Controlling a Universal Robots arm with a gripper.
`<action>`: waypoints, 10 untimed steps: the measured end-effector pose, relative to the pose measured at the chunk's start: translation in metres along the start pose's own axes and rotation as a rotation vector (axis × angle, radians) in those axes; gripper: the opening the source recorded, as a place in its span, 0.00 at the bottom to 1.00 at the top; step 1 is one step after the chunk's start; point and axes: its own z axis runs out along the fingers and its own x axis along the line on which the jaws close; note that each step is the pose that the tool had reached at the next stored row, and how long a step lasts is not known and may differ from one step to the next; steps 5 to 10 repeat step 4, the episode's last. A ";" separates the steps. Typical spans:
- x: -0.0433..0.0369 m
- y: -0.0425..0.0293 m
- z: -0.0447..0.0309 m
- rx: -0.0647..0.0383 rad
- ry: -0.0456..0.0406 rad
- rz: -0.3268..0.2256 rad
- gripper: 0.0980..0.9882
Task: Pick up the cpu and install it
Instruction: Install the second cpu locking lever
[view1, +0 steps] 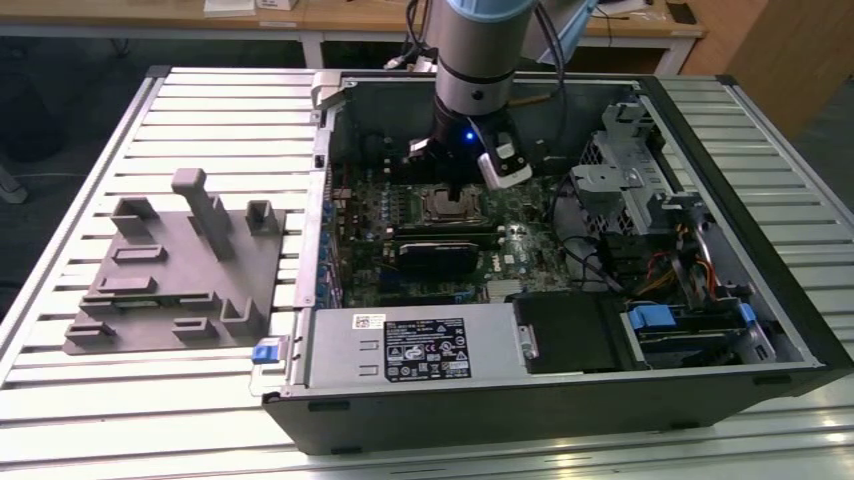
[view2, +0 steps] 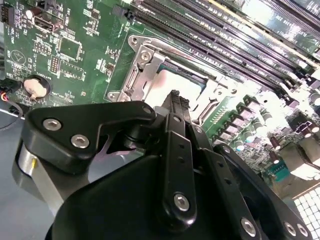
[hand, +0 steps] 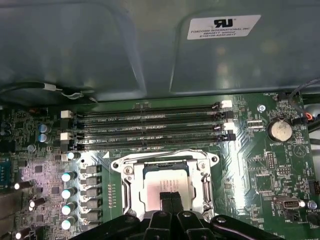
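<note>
Silver cpu (hand: 162, 184) sits in its socket (hand: 127, 187); my gripper (hand: 171, 200), fingertips pressed together, touches it.

This looks like a robotics lab or electronics workshop. An opened desktop computer case (view1: 561, 330) lies on a slatted metal workbench (view1: 200, 110) that fills most of the exterior view, with a gray plastic fixture tray (view1: 174, 270) at the left of the frame. A robot arm (view1: 481, 60) comes down at upper centre. Wooden desks (view1: 334, 15) run along the top edge.
</note>
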 end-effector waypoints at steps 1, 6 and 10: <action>0.0000 0.0000 0.0000 0.000 0.0000 0.000 0.01; 0.0000 0.0001 0.0000 0.000 -0.0001 0.000 0.01; 0.0000 0.0001 0.0000 0.000 -0.0001 0.000 0.01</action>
